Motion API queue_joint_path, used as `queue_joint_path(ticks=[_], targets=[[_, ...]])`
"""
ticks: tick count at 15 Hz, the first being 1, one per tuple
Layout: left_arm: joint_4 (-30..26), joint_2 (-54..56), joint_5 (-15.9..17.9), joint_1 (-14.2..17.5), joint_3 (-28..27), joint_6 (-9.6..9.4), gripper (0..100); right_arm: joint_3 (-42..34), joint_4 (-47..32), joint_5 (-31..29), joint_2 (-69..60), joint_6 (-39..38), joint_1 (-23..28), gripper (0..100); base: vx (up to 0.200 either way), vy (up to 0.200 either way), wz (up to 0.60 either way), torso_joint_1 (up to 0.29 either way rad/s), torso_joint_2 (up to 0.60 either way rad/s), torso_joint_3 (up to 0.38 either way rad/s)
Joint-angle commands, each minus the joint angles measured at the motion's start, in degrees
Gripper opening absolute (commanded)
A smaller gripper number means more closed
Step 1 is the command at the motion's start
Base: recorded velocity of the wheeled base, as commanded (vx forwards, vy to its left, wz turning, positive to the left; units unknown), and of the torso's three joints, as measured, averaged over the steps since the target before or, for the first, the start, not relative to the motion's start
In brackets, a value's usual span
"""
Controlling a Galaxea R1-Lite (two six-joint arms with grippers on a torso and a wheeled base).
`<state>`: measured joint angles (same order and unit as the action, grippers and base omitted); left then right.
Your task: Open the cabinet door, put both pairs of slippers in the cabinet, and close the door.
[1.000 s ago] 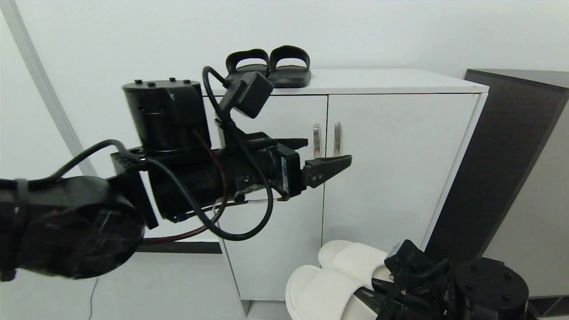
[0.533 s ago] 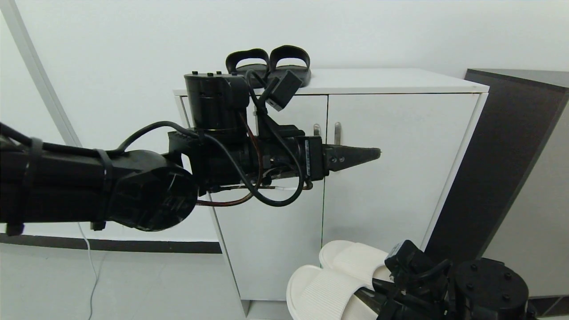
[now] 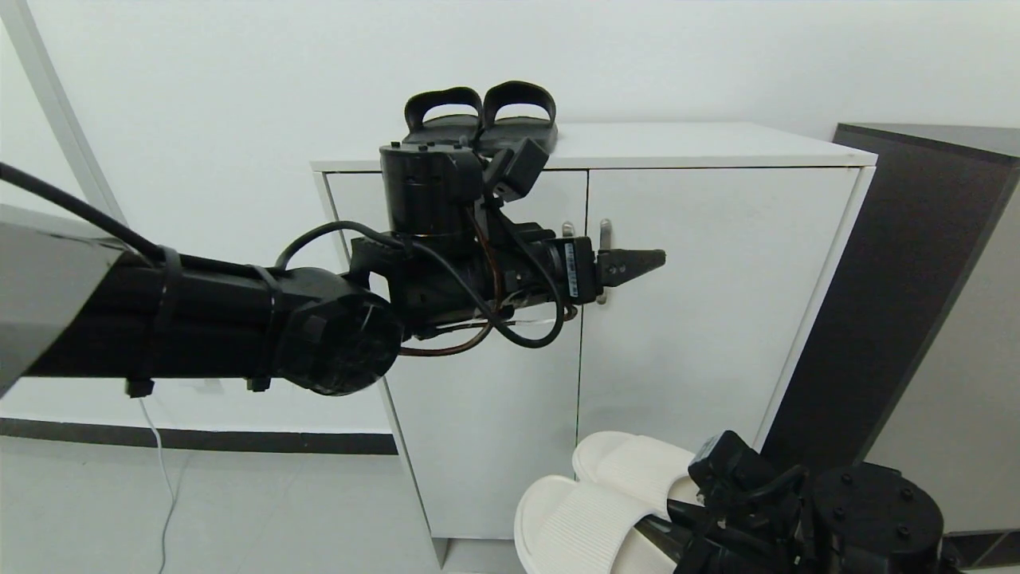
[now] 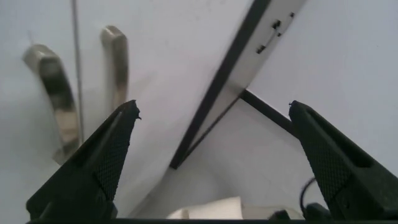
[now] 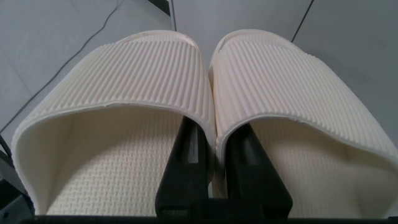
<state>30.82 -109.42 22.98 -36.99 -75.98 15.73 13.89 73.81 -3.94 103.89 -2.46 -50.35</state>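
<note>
No text, number or sign can be read anywhere in these views. A small white sticker (image 3: 570, 259) sits on the black wrist housing just behind the left end effector (image 3: 649, 259). It carries dark print, but the print is too small to make out.
</note>
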Motion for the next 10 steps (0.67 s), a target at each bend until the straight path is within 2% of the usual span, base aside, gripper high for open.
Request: queue_joint_path(ticks=[1,4,5,7,10], targets=[[-0.23,-2.29,-0.83,0.07,-2.06,0.09,100,0.0,0.01,-0.02,0.26,0.0,-0.01,0,0.0,0.0,0.0,0.0,0.0,0.0],[-1.99,-5.27,-2.5,1.04,-5.93,0.01,100,0.0,0.01,-0.11,0.17,0.0,-0.01,0,0.0,0.0,0.0,0.0,0.0,0.0],[-2.69,-6.33,-4.7,1.04,-7.6,0.01,100,-0.09,0.01,-0.11,0.17,0.0,-0.01,0,0.0,0.0,0.0,0.0,0.0,0.0],[-3.48,-6.59,-6.19,1.04,-8.13,0.01,100,0.0,0.01,-0.28,0.09,0.09,-0.1,0,0.0,0.0,0.0,0.0,0.0,0.0],[-3.57,-7.12,-6.28,0.95,-8.48,-0.17,100,0.0,0.1,-0.28,0.0,0.09,-0.1,0,0.0,0.0,0.0,0.0,0.0,0.0]])
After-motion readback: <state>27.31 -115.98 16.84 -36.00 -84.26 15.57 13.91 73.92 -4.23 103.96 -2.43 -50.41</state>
